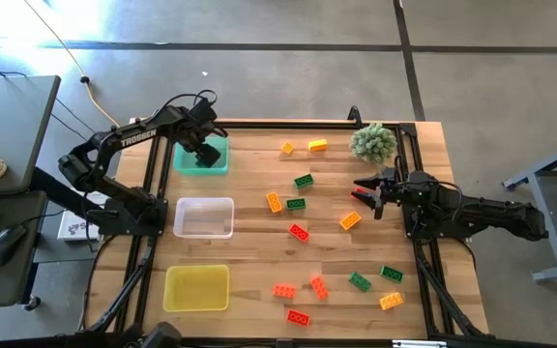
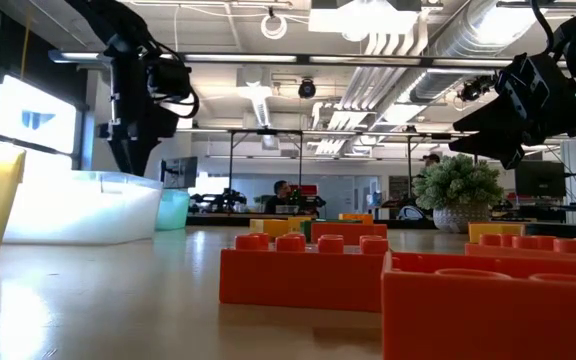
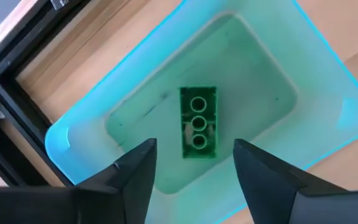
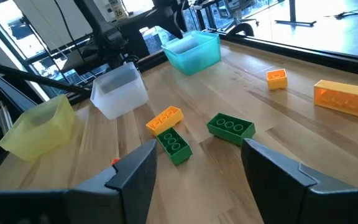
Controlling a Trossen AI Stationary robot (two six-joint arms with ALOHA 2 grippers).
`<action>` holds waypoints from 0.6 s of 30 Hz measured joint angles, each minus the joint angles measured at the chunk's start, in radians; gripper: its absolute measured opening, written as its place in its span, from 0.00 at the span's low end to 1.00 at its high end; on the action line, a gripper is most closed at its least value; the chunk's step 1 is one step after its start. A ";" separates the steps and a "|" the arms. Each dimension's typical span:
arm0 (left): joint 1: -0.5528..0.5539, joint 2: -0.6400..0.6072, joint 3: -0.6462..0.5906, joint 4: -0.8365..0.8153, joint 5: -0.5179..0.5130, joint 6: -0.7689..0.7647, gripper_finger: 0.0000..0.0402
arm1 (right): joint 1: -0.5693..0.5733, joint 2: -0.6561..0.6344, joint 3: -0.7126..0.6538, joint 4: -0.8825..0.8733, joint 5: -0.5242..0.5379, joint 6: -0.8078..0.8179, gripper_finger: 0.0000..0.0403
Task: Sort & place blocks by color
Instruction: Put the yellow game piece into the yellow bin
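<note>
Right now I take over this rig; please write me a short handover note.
Left tool: open, empty, above the green tray.
Right tool: open, empty, above the table near the plant.
Done: one green block lies in the green tray.
The clear tray and yellow tray look empty.
Left: the red, orange-yellow and green blocks scattered on the table; none is gripped.

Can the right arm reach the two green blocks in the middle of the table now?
Probably yes. The right gripper is open and empty, facing the two green blocks, with only bare wood between. An orange block lies close to one.
</note>
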 joint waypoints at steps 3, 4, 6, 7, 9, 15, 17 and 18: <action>0.000 -0.002 0.000 0.000 0.045 -0.044 0.52 | 0.000 0.000 0.000 0.000 0.000 0.000 0.55; -0.001 -0.005 0.000 0.000 0.070 -0.055 0.52 | 0.000 0.000 0.000 0.000 0.000 0.000 0.55; -0.007 -0.019 0.000 0.000 0.112 -0.078 0.52 | 0.000 0.000 0.000 0.000 0.000 0.000 0.55; -0.012 -0.025 0.000 0.000 0.123 -0.091 0.52 | 0.000 0.000 0.000 0.000 0.000 0.000 0.55; -0.027 -0.045 0.000 0.000 0.134 -0.117 0.52 | 0.000 0.000 0.000 0.000 0.000 0.000 0.55; -0.099 -0.145 0.000 0.000 0.136 -0.199 0.52 | 0.000 0.000 0.000 0.000 0.000 0.000 0.55; -0.131 -0.183 0.000 0.000 0.146 -0.228 0.52 | 0.000 0.000 0.000 0.000 0.000 0.000 0.55; -0.147 -0.203 0.000 0.000 0.159 -0.247 0.52 | 0.000 0.000 0.000 0.000 0.000 0.000 0.55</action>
